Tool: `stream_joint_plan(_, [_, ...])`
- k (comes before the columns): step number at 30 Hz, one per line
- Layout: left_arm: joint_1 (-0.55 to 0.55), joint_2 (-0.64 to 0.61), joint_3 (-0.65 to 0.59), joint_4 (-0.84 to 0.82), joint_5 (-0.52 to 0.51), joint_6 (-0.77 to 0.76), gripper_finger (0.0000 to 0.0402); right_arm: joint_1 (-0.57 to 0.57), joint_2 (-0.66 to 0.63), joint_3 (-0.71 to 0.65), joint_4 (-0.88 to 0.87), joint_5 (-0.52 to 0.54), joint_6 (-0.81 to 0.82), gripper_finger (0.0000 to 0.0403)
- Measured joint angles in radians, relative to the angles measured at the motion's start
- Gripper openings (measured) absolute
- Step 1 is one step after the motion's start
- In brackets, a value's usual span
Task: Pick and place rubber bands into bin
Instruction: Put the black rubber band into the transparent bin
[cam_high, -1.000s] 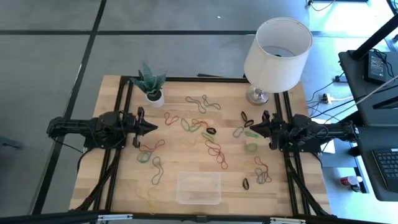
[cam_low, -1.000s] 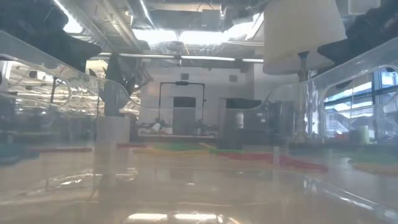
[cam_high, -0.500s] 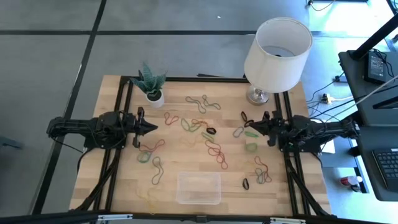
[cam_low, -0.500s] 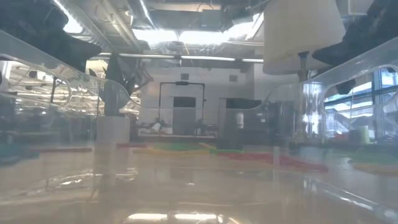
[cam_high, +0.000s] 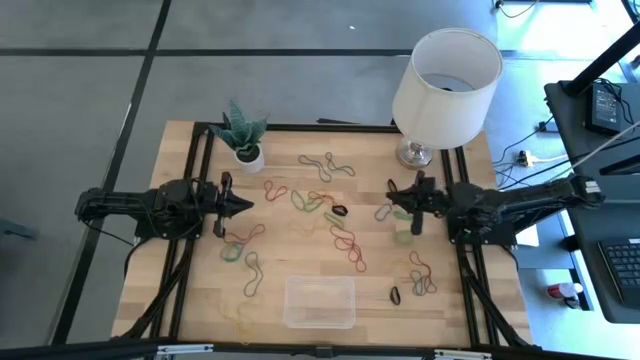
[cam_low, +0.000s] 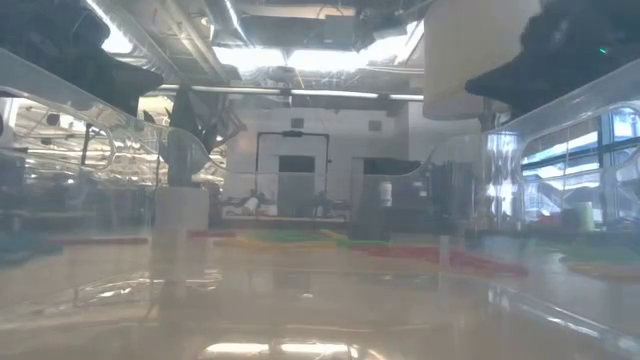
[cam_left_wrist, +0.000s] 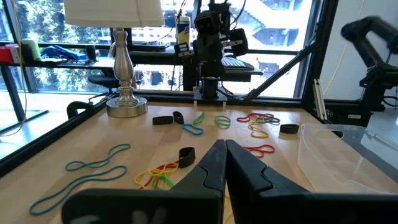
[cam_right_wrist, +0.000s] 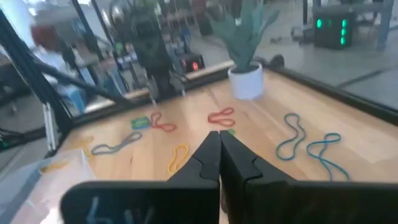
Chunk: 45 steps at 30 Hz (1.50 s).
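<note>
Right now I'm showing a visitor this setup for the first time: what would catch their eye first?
Probably the scatter of coloured rubber bands across the middle of the wooden table. Next, the tall white lamp at the far right corner and the small potted plant at the far left. The two dark arms face each other, the left gripper and right gripper both shut, with the clear bin at the near edge.
</note>
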<state>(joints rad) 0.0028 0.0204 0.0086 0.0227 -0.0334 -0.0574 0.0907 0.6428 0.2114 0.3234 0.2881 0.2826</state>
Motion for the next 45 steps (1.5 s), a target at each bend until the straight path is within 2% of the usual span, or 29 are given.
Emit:
stream_joint_plan(3, [0.0,0.0,0.0,0.0,0.0,0.0,0.0004,0.013,0.15,0.137,-0.098,0.001,-0.01,0.0])
stream_joint_plan(6, [0.0,0.0,0.0,0.0,0.0,0.0,0.0004,0.026,0.311,0.308,-0.305,0.033,0.006,0.0])
stream_joint_plan(11, [0.0,0.0,0.0,0.0,0.0,0.0,0.0004,0.034,0.588,0.602,-0.624,0.07,0.122,0.0])
stream_joint_plan(17, [0.0,0.0,0.0,0.0,0.0,0.0,0.0004,0.016,0.897,0.88,-0.798,0.05,0.241,0.0006])
stream_joint_plan(21, [0.0,0.0,0.0,0.001,0.0,0.0,0.0004,-0.009,1.079,1.049,-0.94,-0.008,0.243,0.0025])
stream_joint_plan(25, [0.0,0.0,0.0,0.0,0.0,0.0,0.0004,-0.032,1.228,1.198,-1.09,-0.02,0.285,0.0048])
stream_joint_plan(29, [0.0,0.0,0.0,0.0,0.0,0.0,0.0004,-0.062,1.331,1.29,-1.219,-0.041,0.344,0.0077])
stream_joint_plan(35, [0.0,0.0,0.0,0.0,0.0,0.0,0.0004,-0.109,1.377,1.304,-1.243,-0.145,0.367,0.0109])
stream_joint_plan(45, [0.0,0.0,0.0,0.0,0.0,0.0,0.0004,-0.14,1.377,1.304,-1.242,-0.129,0.311,0.0101])
